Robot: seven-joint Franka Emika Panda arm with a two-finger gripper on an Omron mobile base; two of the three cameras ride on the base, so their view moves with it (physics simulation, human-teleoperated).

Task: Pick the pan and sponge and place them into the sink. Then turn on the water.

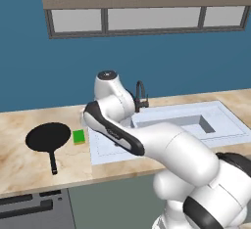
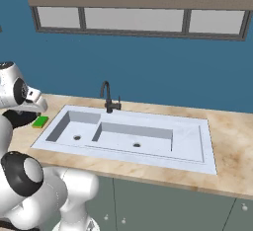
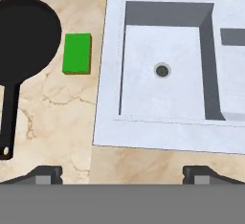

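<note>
While the white arm bends low over the marble-patterned tabletop, the end effector hangs above the front edge of the sink with its 2 dark fingertips spread wide apart and nothing between them, so it is released and grasping nothing. In the hand view the fingertips sit at the bottom, 1 over the bare tabletop and the other over the strip in front of the sink's rim. The pan lies flat on the tabletop to the left of the sink, its thin black handle pointing toward the front edge of the tabletop. The sponge, a small green block, rests on the tabletop between the pan and the sink, just beside the pan's rim and near the sink's left rim, touching neither as far as the hand view shows. The sink is set into the tabletop and has 2 basins, each with a round drain; both basins look dry. A slim black curved faucet stands at the back rim of the sink, close to the divider between the basins. Behind it rises a blue wall with a row of windows above.
</note>
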